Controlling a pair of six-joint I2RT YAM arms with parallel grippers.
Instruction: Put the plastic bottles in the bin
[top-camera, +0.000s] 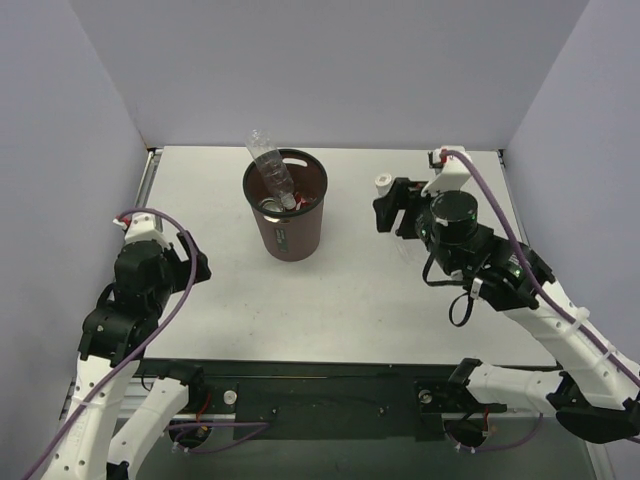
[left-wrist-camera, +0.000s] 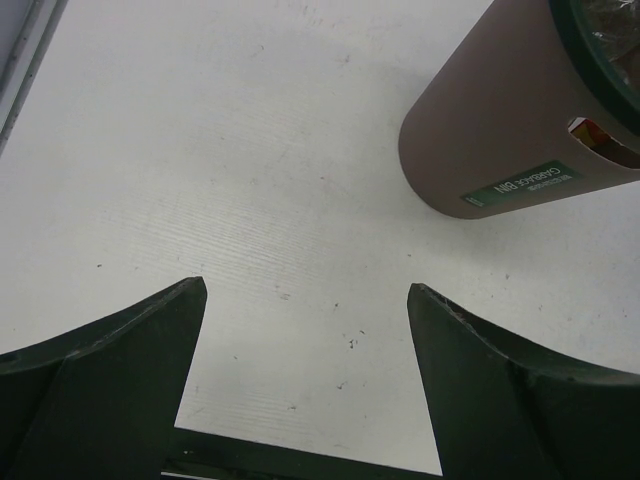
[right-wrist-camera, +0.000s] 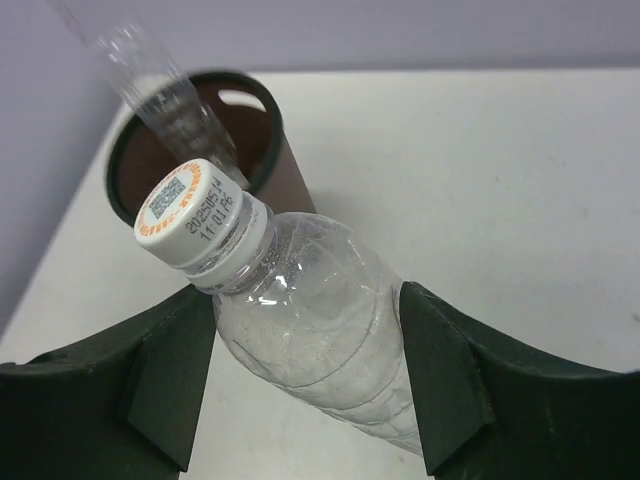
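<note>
1. Table (top-camera: 400, 290): white, walled on three sides; its near edge is seen between the arm bases.

2. Bin (top-camera: 290, 235): brown, upright, set toward the back left of the table. A green label (left-wrist-camera: 520, 185) is seen on its wall, the smaller print not legible. In the left wrist view the bin is cut off by the frame edge. Crumpled clear items are made out inside, but they cannot be counted. Something reddish is glimpsed through a handle slot (left-wrist-camera: 600, 140).

3. Left gripper (left-wrist-camera: 307, 290): placed left of and nearer than the bin, well apart from it. Its fingers are spread wide over bare table, and nothing is held.

4. Right gripper (right-wrist-camera: 305, 300): placed right of the bin, apart from it, and clamped on the capped bottle.

5. Long bottle (top-camera: 268, 160): clear, stood tilted in the bin, with its upper part projecting past the back-left rim. Its lower end is hidden among the contents.

6. Capped bottle (right-wrist-camera: 320, 340): clear and crinkled, gripped at both sides of its shoulder, its base hidden behind the right finger.

7. Cap (right-wrist-camera: 190, 215): white, printed with a code and date, pointed toward the bin.
</note>
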